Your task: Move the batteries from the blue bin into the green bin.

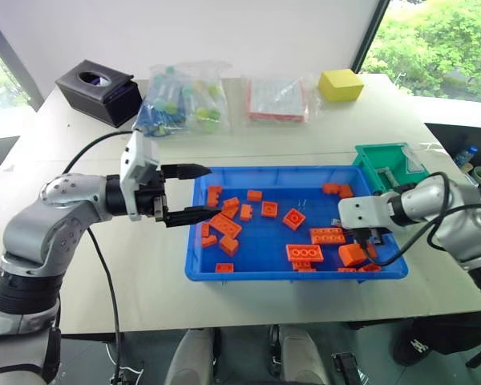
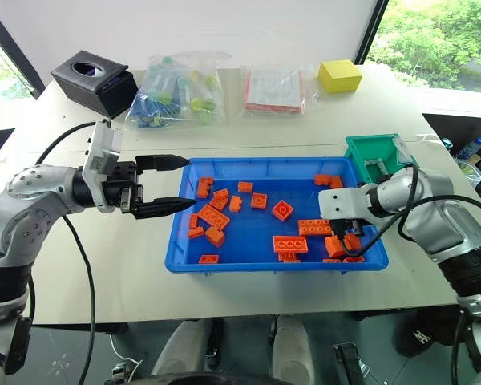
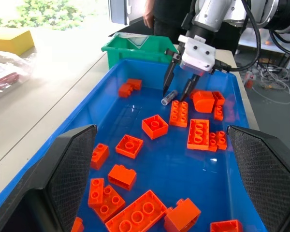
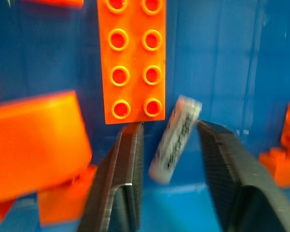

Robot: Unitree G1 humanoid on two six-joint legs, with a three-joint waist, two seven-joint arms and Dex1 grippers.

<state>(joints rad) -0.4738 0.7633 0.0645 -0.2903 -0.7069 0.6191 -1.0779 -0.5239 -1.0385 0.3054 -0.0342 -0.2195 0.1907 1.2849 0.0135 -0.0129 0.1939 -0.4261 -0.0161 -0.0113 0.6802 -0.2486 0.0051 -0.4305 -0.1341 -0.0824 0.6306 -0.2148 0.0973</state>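
Pale bench [image 1: 305, 144] spans the frame; white wall [image 1: 224, 32] behind; windows [image 1: 441, 40] upper right, apparently onto foliage.

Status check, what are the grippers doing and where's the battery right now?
Right gripper open, fingers straddling a battery in the blue bin. Left gripper open, empty. Orange brick close beside the battery.

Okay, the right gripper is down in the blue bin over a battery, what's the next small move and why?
Probably close the right gripper on the battery. Its fingers stand open on either side of the battery, which lies between them on the blue bin floor beside an orange brick, apparently not yet gripped. Once held, it can go to the green bin.
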